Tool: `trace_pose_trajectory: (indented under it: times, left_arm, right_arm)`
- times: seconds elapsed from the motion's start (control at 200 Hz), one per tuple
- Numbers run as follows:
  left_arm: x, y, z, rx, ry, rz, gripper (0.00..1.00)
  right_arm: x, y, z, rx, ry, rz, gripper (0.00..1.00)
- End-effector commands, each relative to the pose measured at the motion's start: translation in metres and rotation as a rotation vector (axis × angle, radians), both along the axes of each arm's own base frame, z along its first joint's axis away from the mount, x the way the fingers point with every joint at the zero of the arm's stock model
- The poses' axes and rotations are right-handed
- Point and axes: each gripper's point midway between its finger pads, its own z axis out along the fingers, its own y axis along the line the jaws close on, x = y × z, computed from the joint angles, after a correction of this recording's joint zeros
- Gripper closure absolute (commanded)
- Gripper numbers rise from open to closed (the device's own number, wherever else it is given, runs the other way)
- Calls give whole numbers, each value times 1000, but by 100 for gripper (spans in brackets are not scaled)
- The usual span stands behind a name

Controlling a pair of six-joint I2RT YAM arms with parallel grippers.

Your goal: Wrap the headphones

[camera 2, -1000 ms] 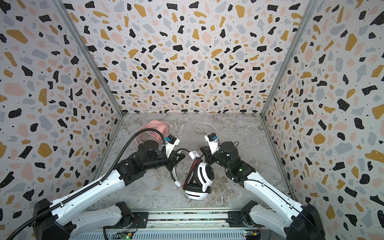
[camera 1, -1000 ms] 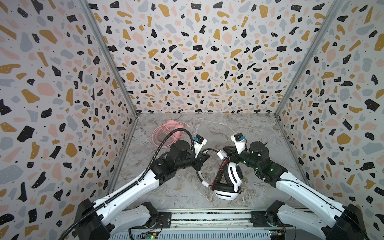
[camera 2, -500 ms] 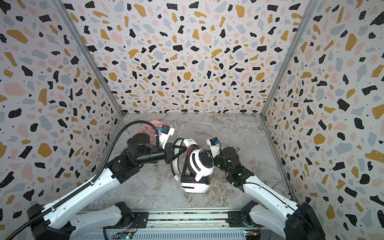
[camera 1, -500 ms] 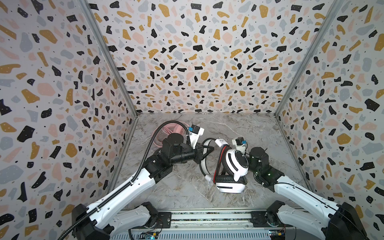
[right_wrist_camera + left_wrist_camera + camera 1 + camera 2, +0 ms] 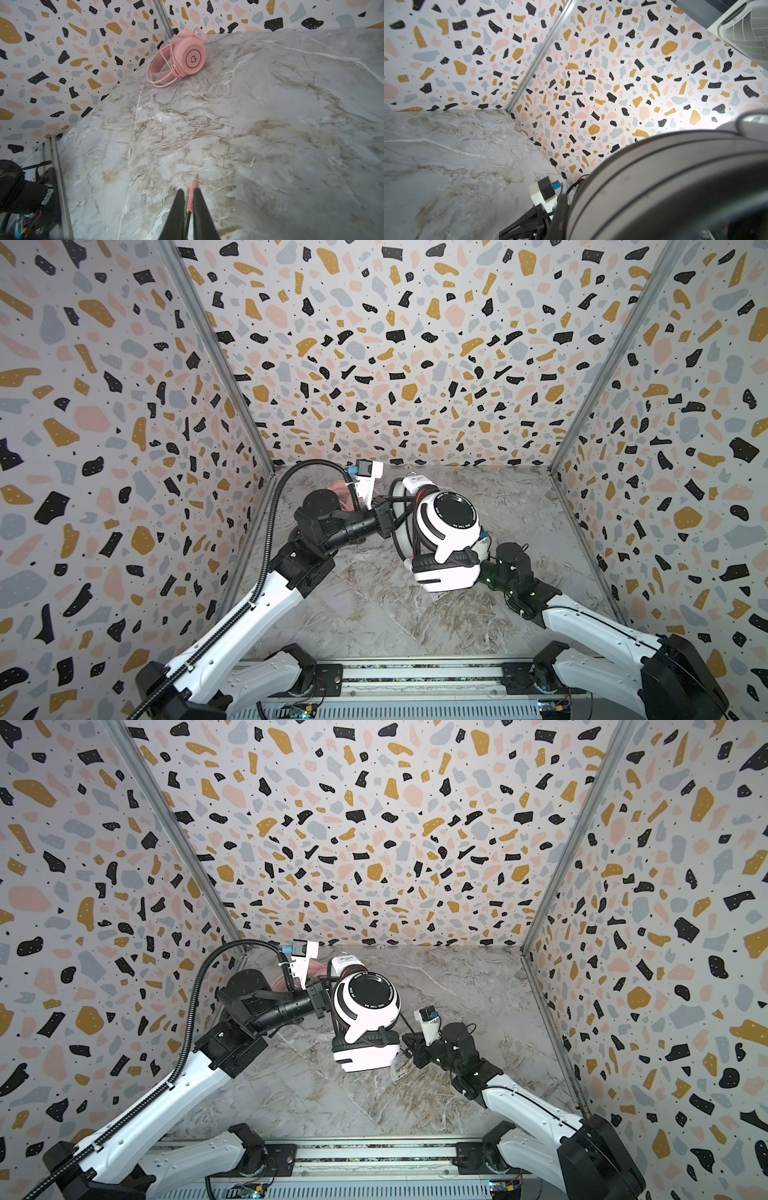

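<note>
**Two headsets, one lifted**

The left end effector (image 5: 386, 516) is clenched on the band of the white-and-black headset (image 5: 446, 526), holding it above the table (image 5: 270, 124). The right end effector (image 5: 189, 192) pinches a pink plug (image 5: 194, 184). The pink headset (image 5: 187, 58) lies near the far-left corner, with its cable wound around it.

left arm (image 5: 266, 610): white links, black joints, corrugated black cable (image 5: 269, 539) | right gripper (image 5: 188, 191): black, tapered

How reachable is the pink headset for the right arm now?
Probably not: its fingers are shut on the jack plug, and the left arm with the raised white headset stands between it and the pink headset in the corner.
</note>
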Motion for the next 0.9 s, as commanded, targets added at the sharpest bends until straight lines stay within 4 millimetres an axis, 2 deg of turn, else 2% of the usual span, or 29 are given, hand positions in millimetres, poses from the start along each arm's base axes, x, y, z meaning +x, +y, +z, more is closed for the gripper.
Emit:
trace_pose_trajectory:
  times: [0.0, 0.185, 0.28, 0.305, 0.426, 0.661, 0.766, 0.896]
  left_arm:
    - [-9, 25, 74, -184, -130, 28, 100]
    - [17, 45, 80, -244, -71, 113, 100]
    - [40, 64, 74, -245, -22, 256, 100]
    - [49, 69, 63, -224, 24, 314, 100]
    - [79, 110, 35, -187, 121, 615, 100]
    - [107, 183, -18, -87, 249, 1106, 100]
    - [115, 205, -40, -4, 283, 1270, 100]
    - [125, 214, -72, 129, 291, 1374, 100]
  right_arm:
    - [-3, -2, 1, 19, 11, -1, 89]
    - [-10, -3, -5, 26, 34, 12, 90]
    - [-17, -2, -5, 33, 43, 25, 90]
    - [-18, -2, -4, 34, 42, 25, 90]
    - [-30, 1, 0, 17, 42, 40, 90]
    - [-65, 16, 16, -65, 17, 88, 90]
    - [-78, 22, 28, -100, 0, 115, 90]
    - [-87, 28, 44, -130, -38, 118, 90]
